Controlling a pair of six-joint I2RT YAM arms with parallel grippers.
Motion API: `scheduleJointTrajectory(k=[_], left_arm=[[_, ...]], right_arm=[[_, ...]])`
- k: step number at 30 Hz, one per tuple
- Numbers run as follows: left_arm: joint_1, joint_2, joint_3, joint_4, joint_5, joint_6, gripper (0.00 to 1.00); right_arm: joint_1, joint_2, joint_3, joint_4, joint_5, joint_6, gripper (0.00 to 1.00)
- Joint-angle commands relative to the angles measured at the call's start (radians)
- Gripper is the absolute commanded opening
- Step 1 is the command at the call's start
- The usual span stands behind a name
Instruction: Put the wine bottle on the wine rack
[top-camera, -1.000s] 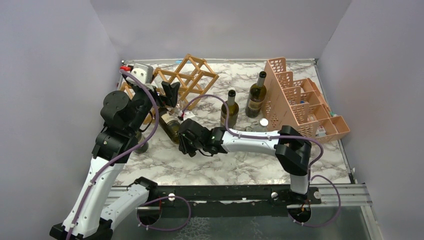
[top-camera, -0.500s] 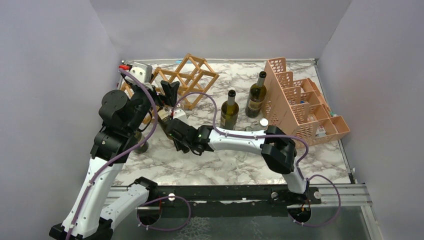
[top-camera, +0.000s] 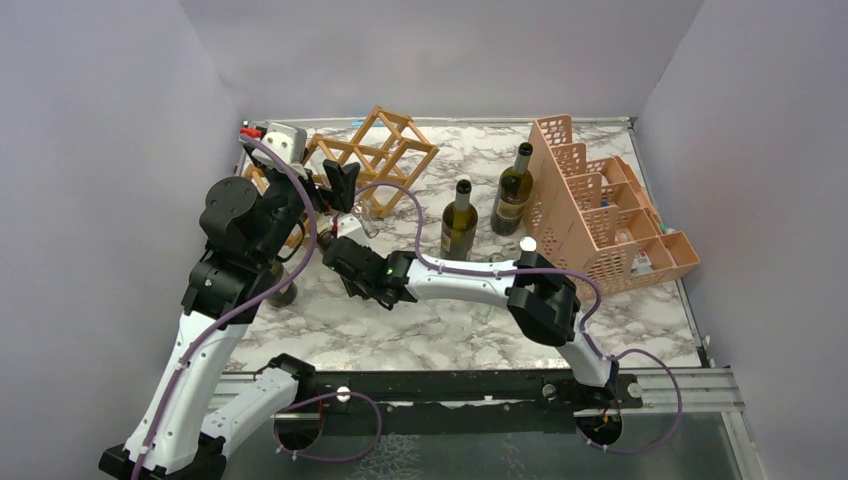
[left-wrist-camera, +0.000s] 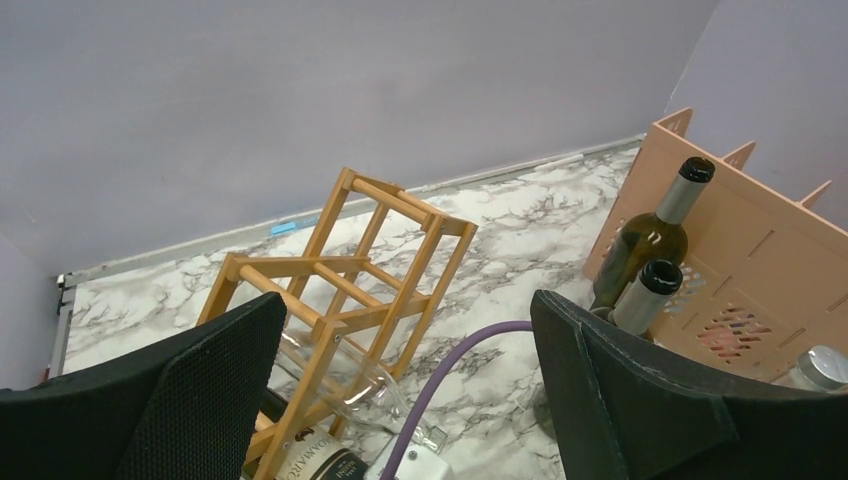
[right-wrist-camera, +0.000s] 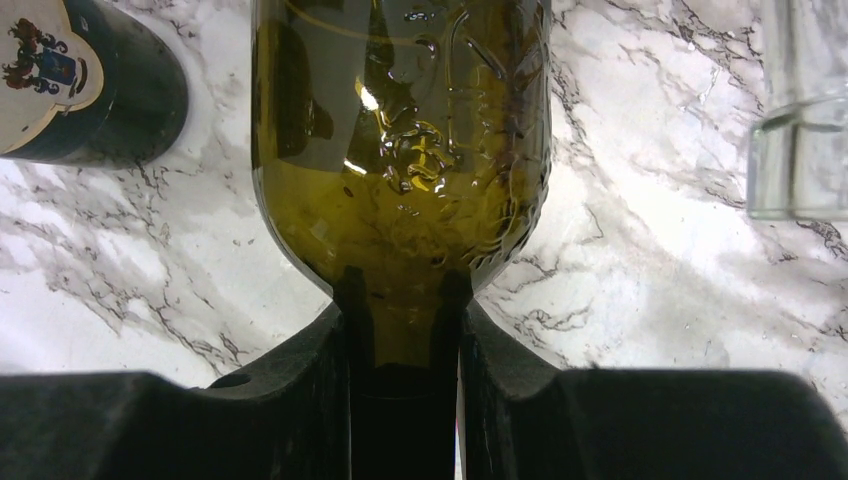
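Observation:
The wooden wine rack (top-camera: 385, 150) stands at the back left; in the left wrist view (left-wrist-camera: 340, 270) a clear bottle (left-wrist-camera: 345, 378) lies in its lower cell. My right gripper (top-camera: 345, 265) is shut on the neck of an olive-green wine bottle (right-wrist-camera: 400, 150), which lies low over the marble and points toward the rack. In the top view the left arm mostly hides this bottle. My left gripper (top-camera: 341, 185) is open and empty, hovering just in front of the rack, its fingers (left-wrist-camera: 200, 400) spread wide.
Two upright green bottles (top-camera: 459, 220) (top-camera: 513, 190) stand mid-table beside the pink crate (top-camera: 600, 210). A dark labelled bottle (right-wrist-camera: 90, 80) lies left of the held one, a clear bottle (right-wrist-camera: 800, 150) right of it. Another bottle (top-camera: 283, 290) stands by the left arm.
My right arm has reached farther left and toward the rack, carrying the olive-green bottle with it. The left arm has hardly moved.

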Motion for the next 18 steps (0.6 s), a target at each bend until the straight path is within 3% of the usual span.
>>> scheduleJointTrajectory(k=[1,18], left_arm=[[-0.002,0.005,0.050,-0.003,-0.002,-0.006,0.99],[-0.001,0.017,0.067,-0.019,0.012,-0.014,0.99]], right_arm=[[0.000,0.007,0.077,0.203,0.123,-0.044,0.11],[-0.011,0.122,0.192,0.208,0.119,-0.131,0.17]])
